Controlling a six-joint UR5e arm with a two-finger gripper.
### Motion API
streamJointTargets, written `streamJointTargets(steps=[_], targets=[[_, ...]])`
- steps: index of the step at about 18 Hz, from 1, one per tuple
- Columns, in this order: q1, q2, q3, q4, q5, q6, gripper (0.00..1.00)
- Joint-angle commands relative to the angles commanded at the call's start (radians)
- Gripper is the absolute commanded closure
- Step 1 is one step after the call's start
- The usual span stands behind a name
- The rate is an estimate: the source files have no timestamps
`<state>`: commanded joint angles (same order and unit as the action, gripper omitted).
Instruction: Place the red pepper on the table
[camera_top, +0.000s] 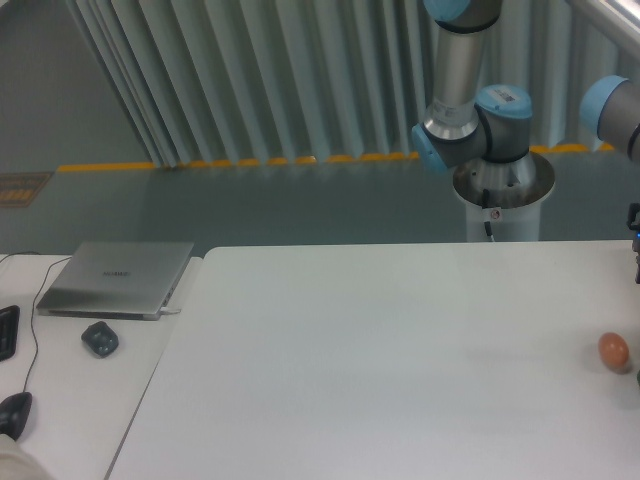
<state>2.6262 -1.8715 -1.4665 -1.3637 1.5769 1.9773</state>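
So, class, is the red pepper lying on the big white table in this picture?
No: the table bears only a small orange-brown egg-shaped object near its right edge, and no red pepper shows anywhere in view.

One fixed camera here, raised in front of the counter (380, 370), looking down and across it toward the robot base (497, 190) at one o'clock. Mid-distance view; the curtain wall (260, 80) fills twelve o'clock.

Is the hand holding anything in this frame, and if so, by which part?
Cannot be told: the hand lies outside the picture past the right edge. No red pepper is visible; only a small orange-brown egg-shaped object rests on the large white table.
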Motion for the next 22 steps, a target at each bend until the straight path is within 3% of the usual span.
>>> streamJointTargets(steps=[7, 10, 22], targets=[[0.005, 0.008, -0.017, 0.008, -0.002, -0.002, 0.00], [0.044, 0.009, -0.055, 0.055, -0.014, 0.000, 0.00], [0.139, 0.046, -0.054, 0.061, -0.017, -0.080, 0.00]])
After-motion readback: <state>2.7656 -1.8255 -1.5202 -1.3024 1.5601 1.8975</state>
